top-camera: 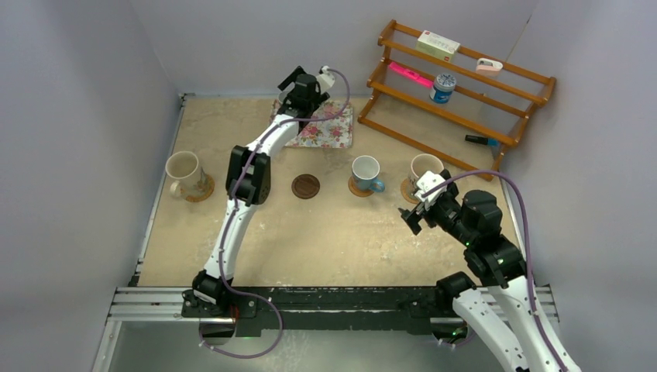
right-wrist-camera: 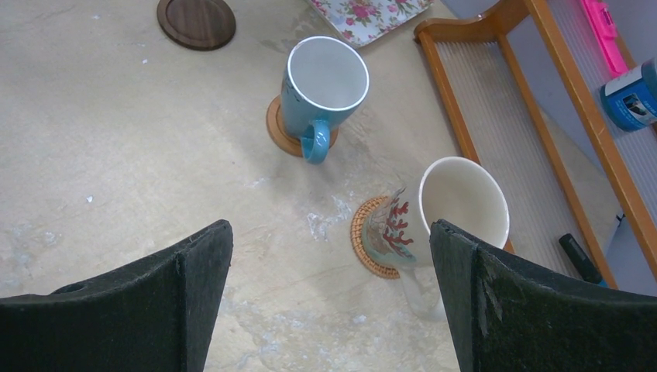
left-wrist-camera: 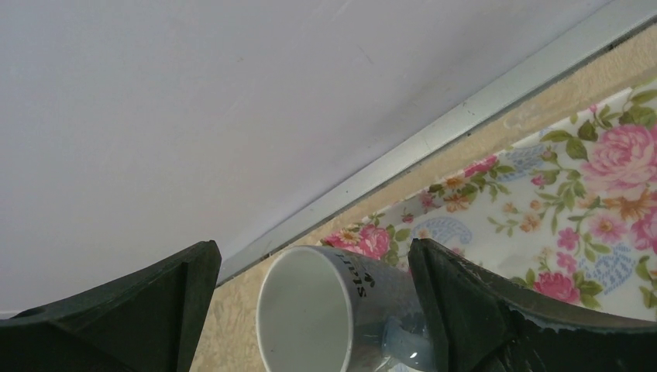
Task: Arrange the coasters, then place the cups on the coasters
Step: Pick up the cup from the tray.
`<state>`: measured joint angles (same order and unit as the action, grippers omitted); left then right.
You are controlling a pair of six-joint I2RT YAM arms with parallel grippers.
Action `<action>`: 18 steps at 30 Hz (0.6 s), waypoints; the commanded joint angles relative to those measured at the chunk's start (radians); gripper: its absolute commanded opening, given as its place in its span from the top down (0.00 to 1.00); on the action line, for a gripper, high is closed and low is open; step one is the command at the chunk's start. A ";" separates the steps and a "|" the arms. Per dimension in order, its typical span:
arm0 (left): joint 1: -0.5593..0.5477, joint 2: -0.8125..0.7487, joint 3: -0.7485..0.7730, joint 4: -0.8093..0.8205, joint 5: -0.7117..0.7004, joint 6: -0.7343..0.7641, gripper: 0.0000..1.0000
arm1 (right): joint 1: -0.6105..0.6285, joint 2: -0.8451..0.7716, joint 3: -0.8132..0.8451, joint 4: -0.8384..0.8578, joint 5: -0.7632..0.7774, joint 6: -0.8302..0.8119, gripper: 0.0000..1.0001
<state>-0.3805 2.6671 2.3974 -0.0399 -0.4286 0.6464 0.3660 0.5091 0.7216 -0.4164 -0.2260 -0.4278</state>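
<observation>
Left end effector (left-wrist-camera: 310, 260) is out at 12 o'clock, over the far-left corner of the floral tray (top-camera: 331, 128). Jaws spread fully wide, gripping nothing. Small grey-blue mug (left-wrist-camera: 325, 318) sits between its fingers, mouth toward the camera, black lettering on its side. It is right at the tray corner; on the tray or just off it, cannot tell. Mug wall is very close to the right-hand finger (left-wrist-camera: 457, 310); contact cannot tell.

Right end effector (right-wrist-camera: 331, 232) is at 3 o'clock, above the tabletop (top-camera: 325, 240). Jaws fully wide too, empty.

Row across the mid tabletop in the top view, 9 to 3 o'clock:
- Cream mug (top-camera: 183, 168) on a woven coaster (top-camera: 203, 190) at 9 o'clock.
- Dark brown coaster (top-camera: 305, 186) near centre, uncovered.
- Light blue mug (top-camera: 366, 170) on an orange coaster (right-wrist-camera: 277, 130), handle toward 5 o'clock.
- Second cream mug (right-wrist-camera: 457, 205), red coral print, on a second woven coaster (right-wrist-camera: 369, 236) at 3 o'clock, just on the 12 o'clock side of the right end effector.

Wooden rack (top-camera: 545, 91) stands at 1 to 2 o'clock by the wall. It carries a blue-and-white tin (top-camera: 443, 87), a pink item (top-camera: 411, 75) and a box (top-camera: 438, 45).
</observation>
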 commanded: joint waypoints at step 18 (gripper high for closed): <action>0.071 -0.332 -0.321 -0.061 0.050 -0.156 0.00 | 0.001 -0.010 -0.007 0.004 -0.038 -0.023 0.01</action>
<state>-0.3332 2.4229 2.1056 -0.1150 -0.3904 0.5365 0.3660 0.5087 0.7136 -0.4149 -0.2321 -0.4397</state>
